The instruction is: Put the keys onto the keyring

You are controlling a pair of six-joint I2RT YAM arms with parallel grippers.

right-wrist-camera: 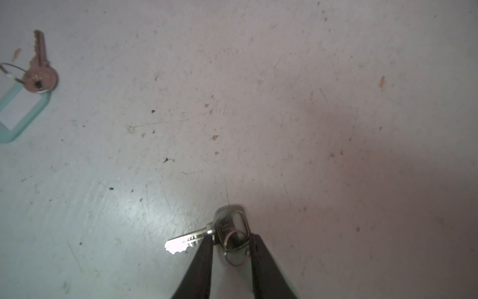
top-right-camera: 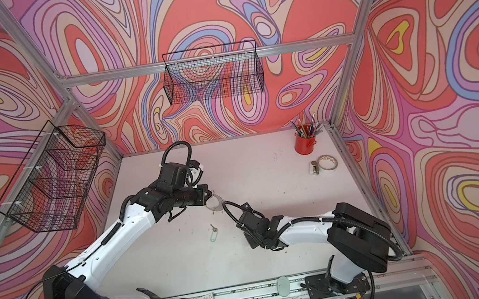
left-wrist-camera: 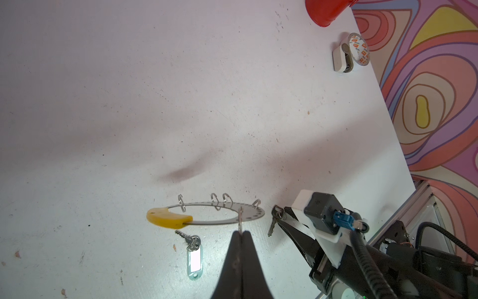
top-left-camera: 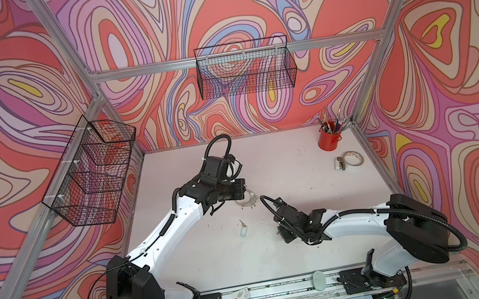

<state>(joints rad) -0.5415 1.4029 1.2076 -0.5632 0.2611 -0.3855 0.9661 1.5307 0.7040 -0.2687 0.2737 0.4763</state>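
Note:
The keyring, a flat grey hoop with small wire loops and a yellow sleeve, hangs upright just above the table; it also shows in both top views. My left gripper is shut on one of its wire loops at the near rim. One silver key with a small split ring sits between the fingertips of my right gripper, which press on both sides of its head; it has no tag. A second key on a pale teal tag lies loose on the table.
A red cup of pens and a whitish tape roll stand at the back right. Wire baskets hang on the back wall and the left wall. The right arm's wrist is close beside the keyring.

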